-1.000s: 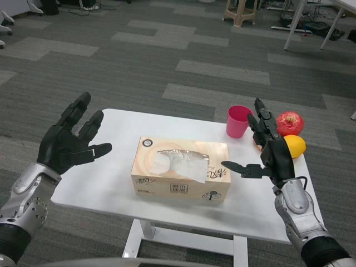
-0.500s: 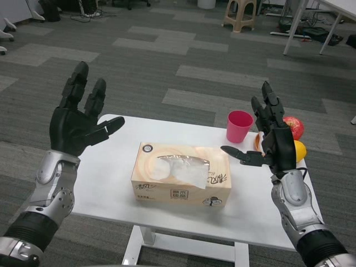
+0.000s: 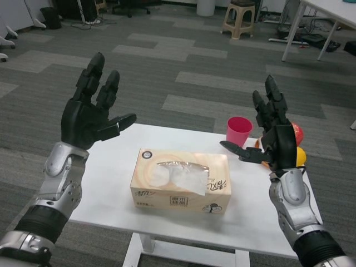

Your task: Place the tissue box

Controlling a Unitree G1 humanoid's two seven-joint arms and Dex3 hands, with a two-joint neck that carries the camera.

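The tissue box (image 3: 180, 180) lies flat on the white table (image 3: 105, 192), near the middle, with a white tissue coming out of its top opening, and no hand touches it. The left hand (image 3: 92, 118) is raised above the left edge of the table, fingers spread and holding nothing. The right hand (image 3: 273, 139) is raised at the right side, also with fingers apart and empty. I judge that the placing is finished or nearly so, and only lowering the arms may be left. I count one tissue box, one pink cup (image 3: 239, 131) at the far right, and behind the right hand one red fruit (image 3: 298, 132) and one yellow fruit (image 3: 301, 156).
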